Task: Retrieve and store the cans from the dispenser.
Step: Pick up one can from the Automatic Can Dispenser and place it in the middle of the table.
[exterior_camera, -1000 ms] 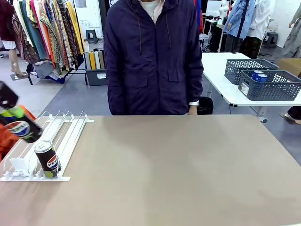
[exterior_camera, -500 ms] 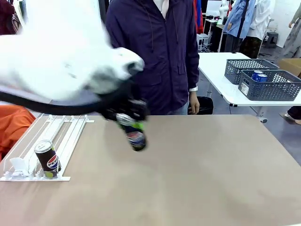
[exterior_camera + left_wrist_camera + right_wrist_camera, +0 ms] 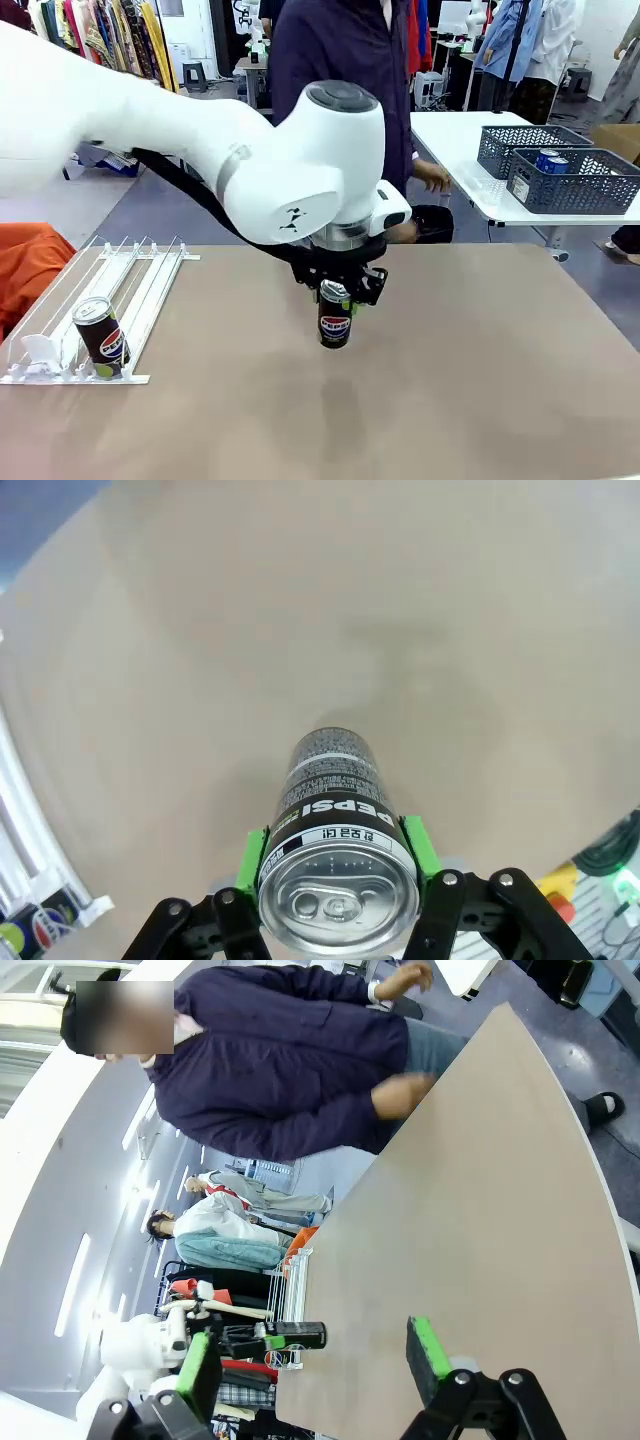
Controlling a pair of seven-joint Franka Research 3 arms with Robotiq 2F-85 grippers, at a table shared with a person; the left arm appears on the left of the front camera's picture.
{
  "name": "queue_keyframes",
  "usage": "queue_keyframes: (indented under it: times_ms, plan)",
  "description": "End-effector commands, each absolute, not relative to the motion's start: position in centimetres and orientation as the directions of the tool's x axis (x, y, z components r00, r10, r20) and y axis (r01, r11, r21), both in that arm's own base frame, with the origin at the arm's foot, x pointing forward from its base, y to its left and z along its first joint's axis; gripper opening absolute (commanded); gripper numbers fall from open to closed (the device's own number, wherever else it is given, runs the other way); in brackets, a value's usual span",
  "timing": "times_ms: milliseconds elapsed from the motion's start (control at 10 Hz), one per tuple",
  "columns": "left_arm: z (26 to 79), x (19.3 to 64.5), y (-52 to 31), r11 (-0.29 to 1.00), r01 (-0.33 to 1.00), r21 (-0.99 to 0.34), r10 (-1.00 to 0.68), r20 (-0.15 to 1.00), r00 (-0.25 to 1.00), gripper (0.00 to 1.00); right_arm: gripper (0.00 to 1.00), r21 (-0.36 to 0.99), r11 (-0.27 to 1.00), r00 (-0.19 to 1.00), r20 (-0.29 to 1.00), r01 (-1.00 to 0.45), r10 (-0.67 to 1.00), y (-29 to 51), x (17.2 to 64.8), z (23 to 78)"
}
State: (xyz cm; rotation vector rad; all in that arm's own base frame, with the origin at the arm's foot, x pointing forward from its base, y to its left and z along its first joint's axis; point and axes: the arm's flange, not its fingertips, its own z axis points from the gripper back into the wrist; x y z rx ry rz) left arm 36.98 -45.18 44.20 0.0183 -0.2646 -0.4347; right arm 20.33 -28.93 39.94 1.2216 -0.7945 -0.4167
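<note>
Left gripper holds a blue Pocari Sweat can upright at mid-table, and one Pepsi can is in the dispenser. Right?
No: in the left wrist view the left gripper holds a black Pepsi can, not Pocari Sweat. It is upright at mid-table, and a second Pepsi can stands in the dispenser.

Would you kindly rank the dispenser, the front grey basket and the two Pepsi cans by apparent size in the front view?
1. dispenser
2. front grey basket
3. dispenser can and the held can in the left gripper: unranked; the first looks slightly bigger but stands nearer the camera.
</note>
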Motion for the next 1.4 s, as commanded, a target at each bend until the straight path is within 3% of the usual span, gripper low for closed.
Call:
queue_keyframes:
  times_ms: [0, 200, 700, 900, 1300]
  plan:
    - [43.9, 38.4, -46.6, 0.916, 0.399, 0.046, -0.399, 0.221, 0.89, 0.0, 1.0, 0.935, 0.32, 0.649, 0.341, -0.155, -0.68, -29.0, 20.7, 40.2]
    - [41.7, 39.1, -46.3, 0.91, 0.415, -0.012, -0.408, 0.16, 0.899, 0.0, 1.0, 0.935, 0.32, 0.649, 0.341, -0.155, -0.68, -29.0, 20.7, 40.2]
    - [41.4, 39.3, -46.1, 0.905, 0.425, 0.0, -0.42, 0.159, 0.894, 0.03, 1.0, 0.935, 0.32, 0.649, 0.341, -0.155, -0.68, -29.0, 20.7, 40.2]
    - [41.3, 39.3, -46.2, 0.905, 0.426, 0.006, -0.421, 0.155, 0.894, 1.0, 1.0, 0.935, 0.32, 0.649, 0.341, -0.155, -0.68, -29.0, 20.7, 40.2]
    - [42.6, 39.2, -45.5, 0.915, 0.402, 0.017, -0.398, 0.2, 0.896, 1.0, 1.0, 0.935, 0.32, 0.649, 0.341, -0.155, -0.68, -29.0, 20.7, 40.2]
